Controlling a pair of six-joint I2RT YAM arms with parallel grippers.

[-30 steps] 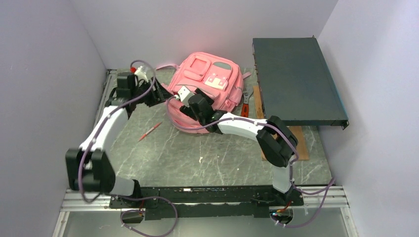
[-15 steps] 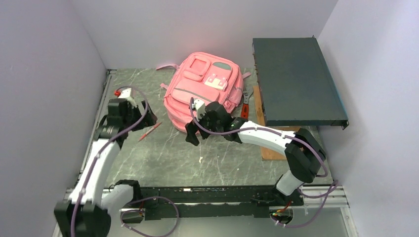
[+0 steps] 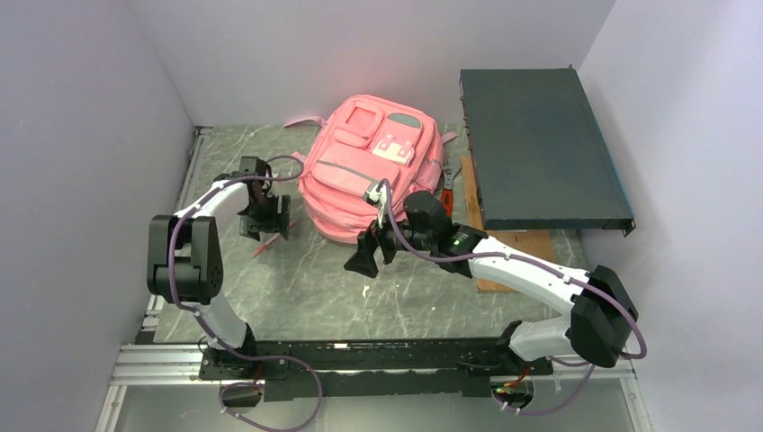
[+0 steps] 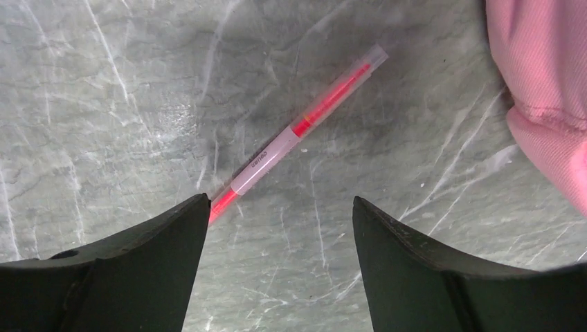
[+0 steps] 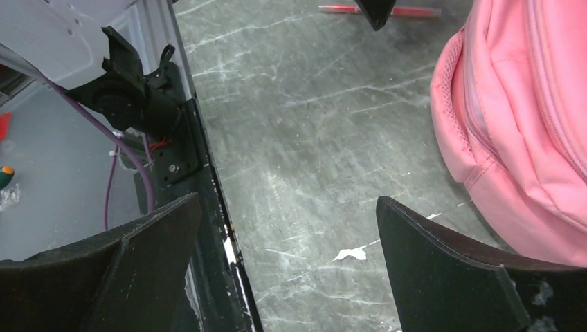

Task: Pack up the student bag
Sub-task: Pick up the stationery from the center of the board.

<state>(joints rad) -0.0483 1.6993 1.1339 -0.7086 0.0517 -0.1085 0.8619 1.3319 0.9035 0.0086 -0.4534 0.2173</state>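
Observation:
The student bag (image 3: 369,166), a pink backpack with grey-trimmed zip pockets, lies flat at the back centre of the marble table (image 3: 306,288). A red and clear pen (image 3: 271,240) lies on the table left of the bag. My left gripper (image 3: 265,225) hangs open just above the pen. In the left wrist view the pen (image 4: 297,131) lies diagonally ahead of the left gripper (image 4: 280,200), one end by the left fingertip, with the bag's edge (image 4: 547,90) at the right. My right gripper (image 3: 369,256) stands open and empty over bare table by the bag's near corner (image 5: 526,124).
A dark flat case (image 3: 540,144) lies at the back right, partly over a wooden board (image 3: 531,261). Red-handled tools (image 3: 447,193) lie between the bag and the case. The left arm's base (image 5: 138,104) and the table's front rail show in the right wrist view.
Both grippers have drawn back from the bag and opened. The left one swung down over the pen. The right one moved toward the table's front.

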